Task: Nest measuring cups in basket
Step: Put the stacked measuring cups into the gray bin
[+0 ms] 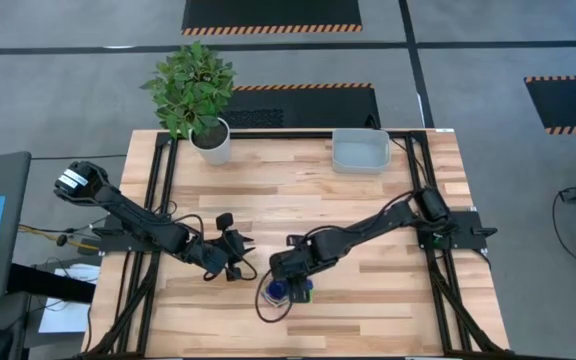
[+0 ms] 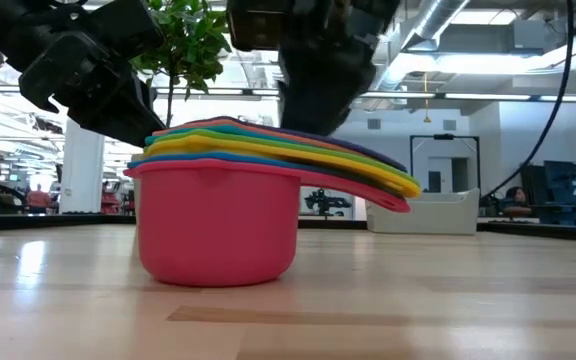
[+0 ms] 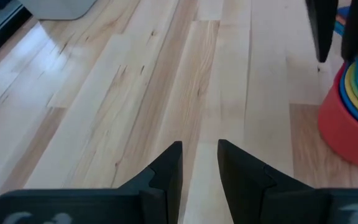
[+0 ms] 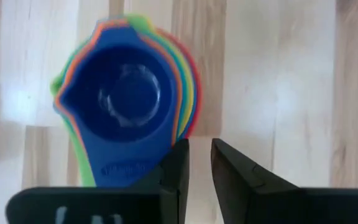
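The measuring cups (image 2: pixel 238 200) are sitting nested in one stack, red outermost and dark blue innermost, on the bare counter (image 1: pixel 368 300) near its front edge. That half of the job is judged complete. The basket (image 1: pixel 360 150) is standing at the far edge, well apart from the stack, and is showing nothing inside it, so the transfer is outstanding.

The right claw (image 4: pixel 195 163) is hanging directly over the stack at the handle side. Its fingers are standing close together with a narrow gap, beside the dark blue handle; nothing is seen pinched between them, so no grip is confirmed.

The left claw (image 3: pixel 199 163) is waiting just beside the stack, low over bare wood, fingers slightly apart and holding nothing.

Remaining, in my judgement: securing the stack, carrying it across, setting it in the basket.
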